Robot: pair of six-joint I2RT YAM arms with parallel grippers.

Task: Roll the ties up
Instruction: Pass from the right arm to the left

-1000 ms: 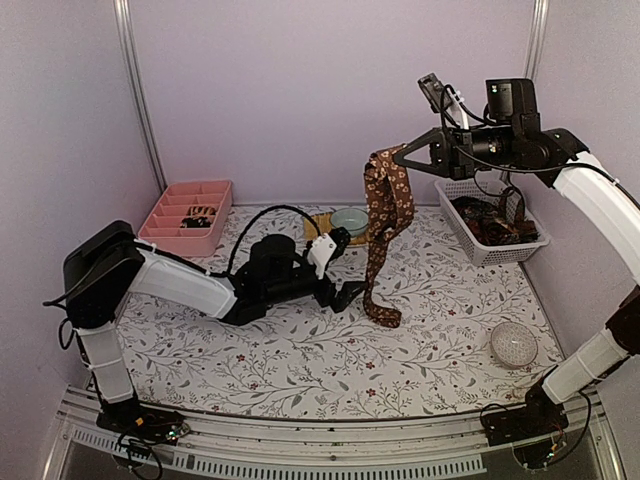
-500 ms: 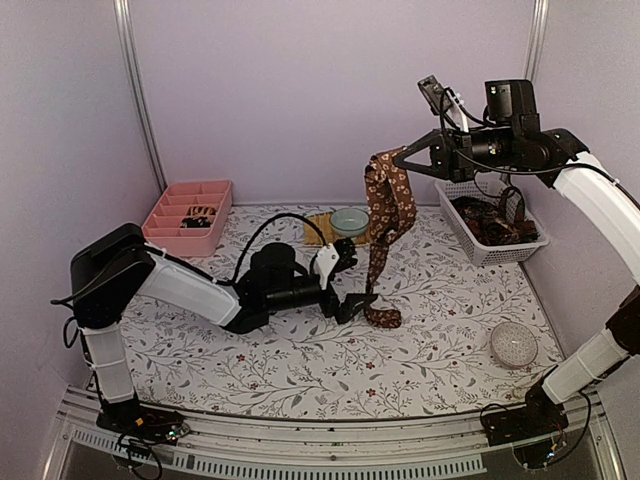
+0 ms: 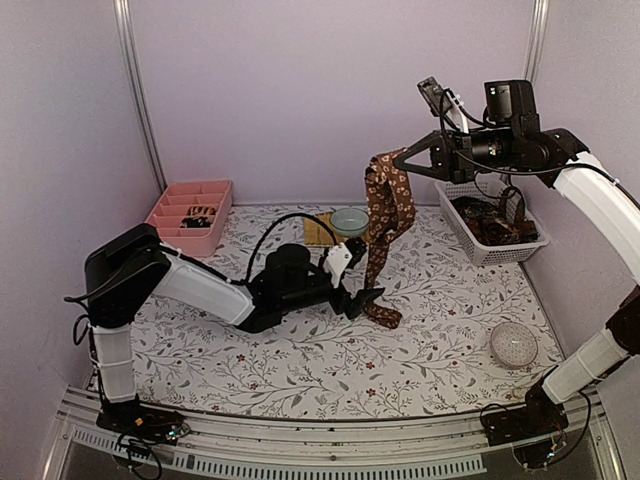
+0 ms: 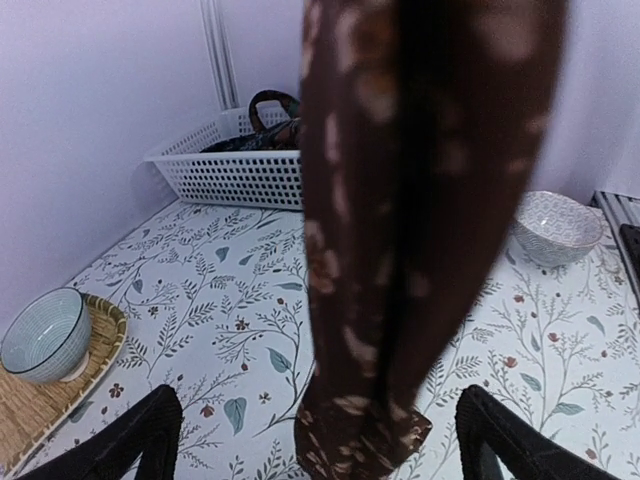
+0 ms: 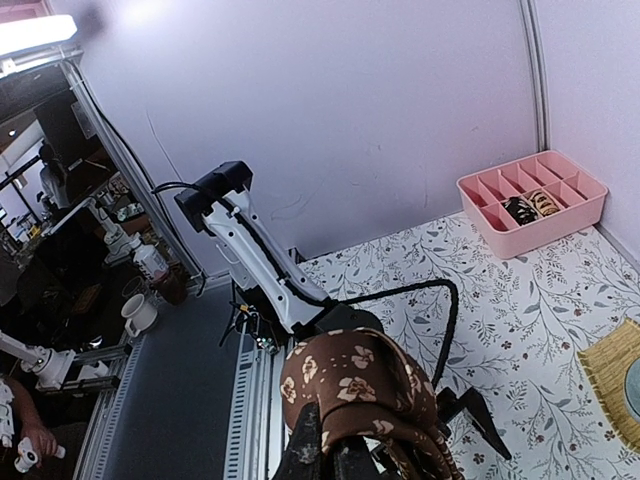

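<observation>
Lilac walls (image 3: 300, 90) enclose the leaf-print tablecloth (image 3: 300, 365); right tool (image 3: 400, 160) pinches the hanging tie (image 3: 386, 215), left tool (image 3: 358, 283) gapes around it.

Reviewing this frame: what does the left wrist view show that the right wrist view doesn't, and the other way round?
Left wrist only: the white basket by the wall and the grey patterned bowl.
Right wrist only: the pink tray holding rolled ties, the left arm along its length, and the right pincer shut on the top of the hanging tie.
Both: the hanging tie, the floral table cover, and the open left pincer at the tie's lower end.
</observation>
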